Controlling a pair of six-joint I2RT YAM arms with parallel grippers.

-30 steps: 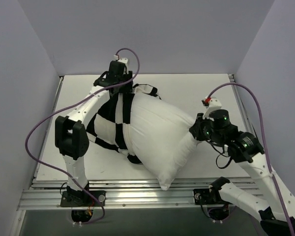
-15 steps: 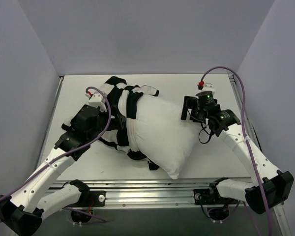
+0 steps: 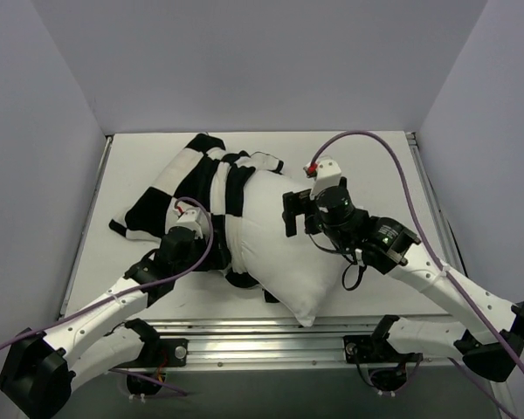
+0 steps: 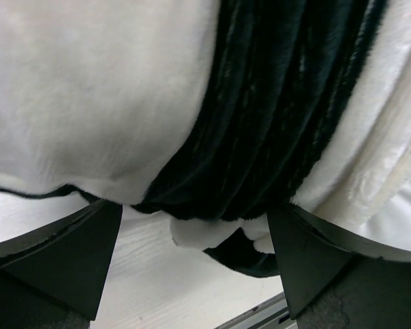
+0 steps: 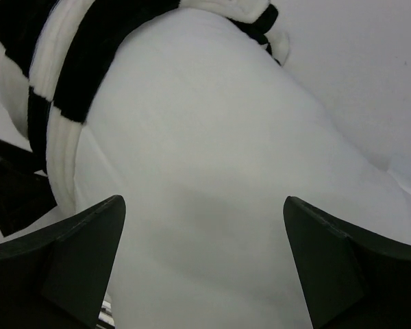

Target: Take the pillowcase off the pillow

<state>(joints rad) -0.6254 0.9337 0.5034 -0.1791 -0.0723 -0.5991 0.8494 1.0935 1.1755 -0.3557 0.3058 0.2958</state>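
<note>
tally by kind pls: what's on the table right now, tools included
pillow: 1
pillowcase: 1
tools: 2 (left tool, right tool, both open)
total: 4

The left arm (image 3: 113,301) lies low, stretched forward from its base, and the left gripper (image 4: 192,267) stands wide open. The right arm (image 3: 445,288) angles inward to the left, wrist raised, and the right gripper (image 3: 297,214) is open too, its fingers far apart.
</note>
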